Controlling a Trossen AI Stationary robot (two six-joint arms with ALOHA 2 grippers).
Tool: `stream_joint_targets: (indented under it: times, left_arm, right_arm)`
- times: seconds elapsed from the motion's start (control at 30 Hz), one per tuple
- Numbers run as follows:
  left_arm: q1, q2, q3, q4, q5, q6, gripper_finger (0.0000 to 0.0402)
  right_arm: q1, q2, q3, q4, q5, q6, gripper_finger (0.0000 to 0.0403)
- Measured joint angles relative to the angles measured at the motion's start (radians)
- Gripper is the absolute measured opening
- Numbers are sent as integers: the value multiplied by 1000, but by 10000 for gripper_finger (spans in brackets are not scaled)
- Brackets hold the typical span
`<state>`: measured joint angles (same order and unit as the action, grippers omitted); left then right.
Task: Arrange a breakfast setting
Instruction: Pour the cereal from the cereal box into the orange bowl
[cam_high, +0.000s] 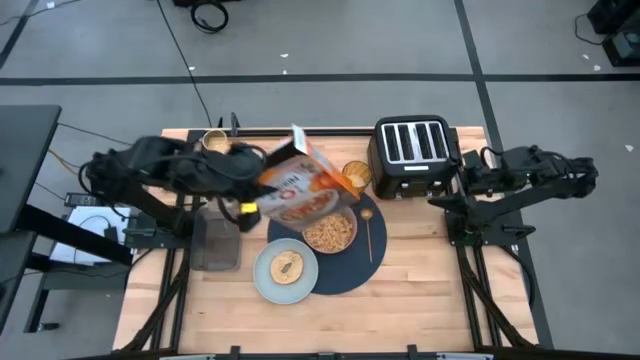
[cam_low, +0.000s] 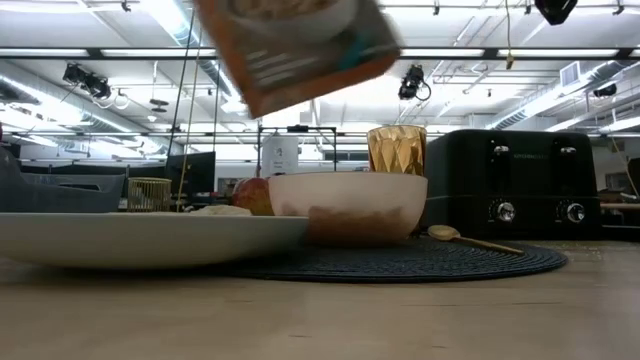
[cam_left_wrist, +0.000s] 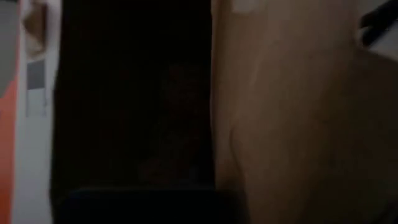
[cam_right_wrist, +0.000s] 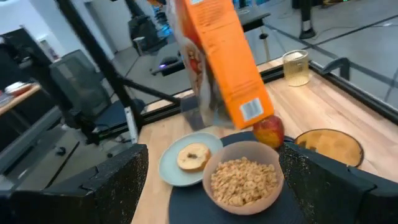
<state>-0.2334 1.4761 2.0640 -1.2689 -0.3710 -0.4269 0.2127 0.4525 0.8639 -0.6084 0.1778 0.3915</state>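
My left gripper (cam_high: 246, 190) is shut on the orange-and-white cereal box (cam_high: 300, 185), which hangs tilted above the pinkish bowl (cam_high: 329, 233) of cereal. The bowl stands on the round dark-blue placemat (cam_high: 350, 262). The pale-blue plate (cam_high: 270, 283) with bagel-like bread (cam_high: 288, 266) overlaps the mat's near left edge. The amber glass (cam_high: 356, 176) and gold spoon (cam_high: 368, 235) are on the mat's right part. The red apple (cam_right_wrist: 268, 130) sits behind the bowl, under the box. My right gripper (cam_right_wrist: 217, 186) is open and empty beside the toaster. My left gripper holds the cereal box by its end toward the table's left (cam_high: 264, 196), coming angled downward from the left. The box fills the left wrist view (cam_left_wrist: 292, 124) and hides the fingers there. The box is lifted clear, tilted, with its lower corner (cam_right_wrist: 252, 112) above the apple and bowl.
The black toaster (cam_high: 415, 155) stands at the far right. A dark tray (cam_high: 217, 242) lies left of the plate, and a small clear jar (cam_high: 214, 140) stands at the far left. Bare wood lies along the table's near edge.
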Motion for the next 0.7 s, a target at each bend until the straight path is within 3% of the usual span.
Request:
stream_joint_targets:
  times: [0.2, 0.33, 0.47, 0.7]
  left_arm:
    - [70, -1, 107, -288, -89, -14, 3]
    - [173, -8, 89, -296, -107, -4, 3]
    - [327, -15, 17, -298, -114, 25, 3]
    - [555, -10, -187, -302, -30, 45, 4]
  right_arm:
    - [0, 50, 0, 64, 75, 28, 364]
    - [0, 89, 0, 118, 126, 28, 364]
    - [0, 124, 0, 160, 163, 27, 364]
    - [0, 164, 0, 187, 173, 36, 364]
